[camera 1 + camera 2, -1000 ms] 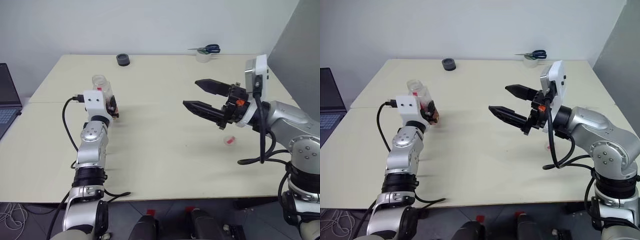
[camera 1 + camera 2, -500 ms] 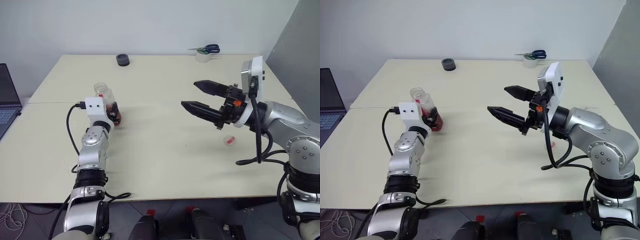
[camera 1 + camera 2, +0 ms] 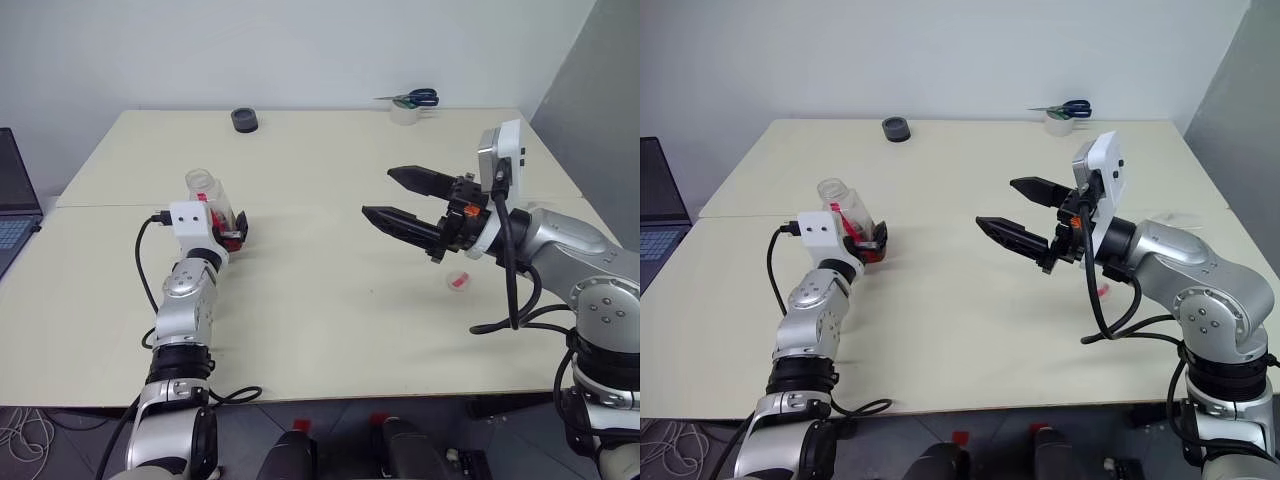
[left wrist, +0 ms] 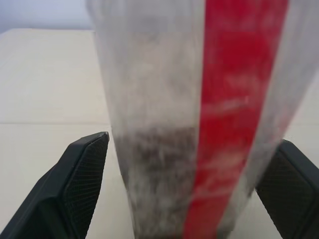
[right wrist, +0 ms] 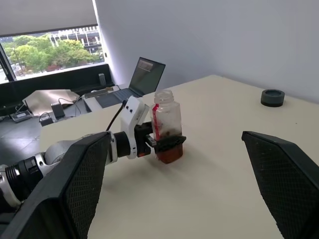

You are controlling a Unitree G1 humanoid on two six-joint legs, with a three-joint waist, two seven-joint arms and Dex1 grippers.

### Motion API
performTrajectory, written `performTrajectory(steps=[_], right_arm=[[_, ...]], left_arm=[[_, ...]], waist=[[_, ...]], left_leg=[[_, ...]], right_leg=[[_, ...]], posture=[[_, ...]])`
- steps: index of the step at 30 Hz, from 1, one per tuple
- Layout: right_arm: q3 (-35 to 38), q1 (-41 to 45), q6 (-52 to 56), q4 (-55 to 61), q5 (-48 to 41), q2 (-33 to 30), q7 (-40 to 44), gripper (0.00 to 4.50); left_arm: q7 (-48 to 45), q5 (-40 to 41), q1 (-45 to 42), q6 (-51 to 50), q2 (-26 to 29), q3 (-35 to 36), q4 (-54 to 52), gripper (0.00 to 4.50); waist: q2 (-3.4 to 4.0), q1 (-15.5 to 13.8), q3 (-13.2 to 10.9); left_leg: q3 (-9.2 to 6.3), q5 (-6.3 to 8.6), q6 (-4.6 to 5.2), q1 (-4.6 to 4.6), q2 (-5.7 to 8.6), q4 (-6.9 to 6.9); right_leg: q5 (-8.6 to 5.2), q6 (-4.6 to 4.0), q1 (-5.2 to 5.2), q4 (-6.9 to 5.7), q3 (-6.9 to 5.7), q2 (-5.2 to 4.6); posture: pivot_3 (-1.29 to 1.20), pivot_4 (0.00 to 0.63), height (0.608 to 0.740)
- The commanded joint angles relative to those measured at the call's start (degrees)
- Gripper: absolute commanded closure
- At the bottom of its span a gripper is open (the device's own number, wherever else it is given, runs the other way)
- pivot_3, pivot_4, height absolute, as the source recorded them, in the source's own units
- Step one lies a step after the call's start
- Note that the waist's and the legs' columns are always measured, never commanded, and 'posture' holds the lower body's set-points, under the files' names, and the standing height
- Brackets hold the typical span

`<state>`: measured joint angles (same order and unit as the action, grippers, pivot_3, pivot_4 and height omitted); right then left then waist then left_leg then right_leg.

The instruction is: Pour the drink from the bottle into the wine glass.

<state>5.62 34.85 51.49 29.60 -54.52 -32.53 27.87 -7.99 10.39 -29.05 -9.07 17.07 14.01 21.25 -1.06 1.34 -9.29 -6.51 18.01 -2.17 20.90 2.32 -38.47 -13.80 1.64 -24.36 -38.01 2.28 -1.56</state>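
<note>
Bottle [image 3: 210,205] is what your left tool [image 3: 232,232] has just let go of: the fingers [image 4: 82,172] stand apart on either side of its base with a gap, and it stands upright on the bench [image 3: 320,300], uncapped, a little reddish-brown drink [image 5: 169,153] at the bottom. Well to the right of the bottle, your right tool [image 3: 400,198] hangs above the bench, spread wide and empty. Near it is the clear wine glass, with a red mark at its foot.

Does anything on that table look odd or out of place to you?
The bottle stands uncapped on the table, and the clear wine glass with a red mark is far across from it, near the right claw. No spill shows.
</note>
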Motion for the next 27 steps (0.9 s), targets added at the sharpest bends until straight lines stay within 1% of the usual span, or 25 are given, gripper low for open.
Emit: performTrajectory(steps=[1, 6, 11, 13, 15, 17, 18, 21, 24, 27], right_arm=[[0.3, -3.0, -2.4, 3.8, 1.6, -0.6, 0.3, 0.00], [0.5, -7.7, -2.6, 6.1, 1.6, 0.4, -1.4, 0.00], [2.0, -16.2, -3.5, 6.4, 3.3, 0.3, -3.1, 0.00], [-0.1, -19.3, -5.3, 6.6, 9.0, -2.0, -3.4, 0.00], [-0.6, -20.9, -5.0, 5.8, 12.5, -1.8, -6.7, 0.00], [0.7, -21.3, -3.8, 4.1, 13.1, 0.8, -10.9, 0.00], [1.6, -21.2, -3.3, 3.2, 13.0, 2.7, -12.9, 0.00], [4.8, -19.8, -2.4, -0.8, 12.5, 8.7, -19.3, 0.00], [9.3, -16.8, -2.8, -7.1, 11.8, 14.6, -25.3, 0.00], [17.9, -11.5, -4.3, -15.6, 7.6, 21.8, -33.4, 0.00]], left_arm=[[0.4, 0.8, 3.6, -2.4, -1.5, -0.7, -7.7, 0.02], [0.9, 1.4, 10.0, -8.1, -3.3, -1.5, -17.6, 0.02], [0.5, 1.0, 16.0, -15.2, -2.2, -2.8, -27.2, 0.02], [-1.5, 1.2, 19.4, -18.6, -0.3, -4.3, -33.2, 0.02], [-5.2, 2.3, 22.6, -21.4, 2.6, -6.0, -39.6, 0.02], [-11.0, 6.3, 24.4, -23.5, 5.6, -7.4, -45.8, 0.02], [-14.0, 9.6, 24.6, -24.9, 6.7, -7.6, -48.8, 0.02], [-22.4, 18.8, 23.2, -29.1, 10.2, -8.1, -54.7, 0.02], [-29.2, 25.9, 19.7, -32.2, 14.0, -8.5, -56.7, 0.02], [-33.3, 28.3, 15.5, -32.8, 16.8, -9.6, -55.2, 0.02]], waist=[[0.00, 0.0, 0.0], [-0.01, -0.1, 0.0], [-0.05, -0.1, 0.0], [-0.05, 0.0, 0.0], [-0.05, 0.0, 0.0], [-0.05, 0.0, 0.0], [-0.05, 0.1, 0.0], [-0.04, 0.2, 0.0], [0.00, 0.2, 0.0], [0.04, 0.3, 0.0]], left_leg=[[0.00, 0.00, 0.00, 0.00, 0.00, 0.01], [0.00, 0.00, 0.00, -0.02, -0.01, 0.00], [-0.01, 0.01, 0.01, -0.07, -0.01, 0.00], [0.01, 0.01, 0.01, -0.07, 0.00, 0.01], [0.07, 0.01, 0.01, -0.08, 0.00, 0.02], [0.05, 0.00, 0.00, -0.11, -0.05, 0.02], [0.03, 0.00, 0.00, -0.13, -0.07, 0.02], [0.01, 0.00, -0.01, -0.17, -0.10, 0.01], [0.09, 0.00, -0.01, -0.21, -0.07, 0.02], [0.16, -0.01, -0.01, -0.23, -0.09, 0.03]], right_leg=[[0.00, 0.00, 0.00, 0.01, 0.02, 0.00], [0.00, 0.00, 0.01, -0.01, 0.05, -0.01], [0.00, 0.00, 0.10, 0.01, 0.05, -0.01], [0.00, 0.01, 0.11, 0.03, 0.05, -0.01], [0.00, 0.01, 0.08, 0.01, 0.06, 0.00], [0.00, 0.00, 0.09, -0.01, 0.05, 0.07], [0.00, 0.00, 0.11, -0.02, 0.05, 0.10], [0.00, 0.00, 0.19, -0.01, 0.05, 0.18], [-0.01, 0.00, 0.20, -0.03, 0.09, 0.21], [-0.01, -0.01, 0.20, -0.04, 0.08, 0.31]], posture=[[0.00, 0.150, 0.740], [0.00, 0.150, 0.740], [0.00, 0.150, 0.740], [0.00, 0.150, 0.740], [0.00, 0.150, 0.740], [0.00, 0.150, 0.740], [0.00, 0.150, 0.740], [0.00, 0.150, 0.740], [0.00, 0.150, 0.740], [0.00, 0.150, 0.740]])
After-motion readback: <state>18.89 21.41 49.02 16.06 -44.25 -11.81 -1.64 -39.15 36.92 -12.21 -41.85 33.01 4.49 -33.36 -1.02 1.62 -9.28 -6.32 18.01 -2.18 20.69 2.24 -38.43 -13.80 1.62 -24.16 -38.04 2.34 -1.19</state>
